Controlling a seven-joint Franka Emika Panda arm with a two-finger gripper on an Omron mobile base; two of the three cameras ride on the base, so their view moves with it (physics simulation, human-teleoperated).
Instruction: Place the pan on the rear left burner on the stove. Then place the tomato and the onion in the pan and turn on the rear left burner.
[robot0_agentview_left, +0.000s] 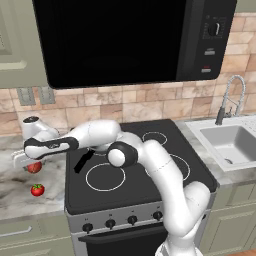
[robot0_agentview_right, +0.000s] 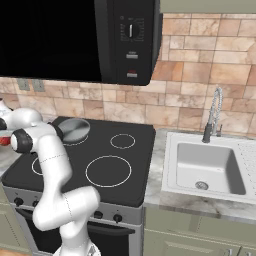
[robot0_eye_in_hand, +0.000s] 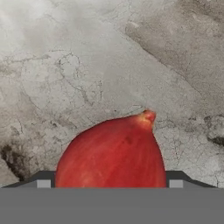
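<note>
The stove (robot0_agentview_left: 140, 170) is being taken as the landmark. On its black glass, the pan (robot0_agentview_right: 75, 130) is being seen sitting over the rear left burner (robot0_agentview_right: 70, 141), with its black handle (robot0_agentview_left: 83, 161) pointing toward the front left corner of the stove. In the left base view the pan's bowl is being hidden by the arm.

The arm is being stretched out low over the grey marbled counter (robot0_agentview_left: 20, 192) just left of the stove. The gripper (robot0_agentview_left: 22, 161) is being held directly over the onion (robot0_agentview_left: 34, 167), which is lying on that counter near the stove's left edge. In the hand view the onion (robot0_eye_in_hand: 111, 153) is being shown large and close, set between the two dark finger tips (robot0_eye_in_hand: 43, 178), one on each side of it. The jaws are being kept wide, about as wide as the onion itself; whether the pads are actually touching its skin cannot be told.

The tomato (robot0_agentview_left: 37, 189), with its green stem, is being seen on the same counter, left of the stove and nearer the counter's front edge than the onion, apart from it.
</note>
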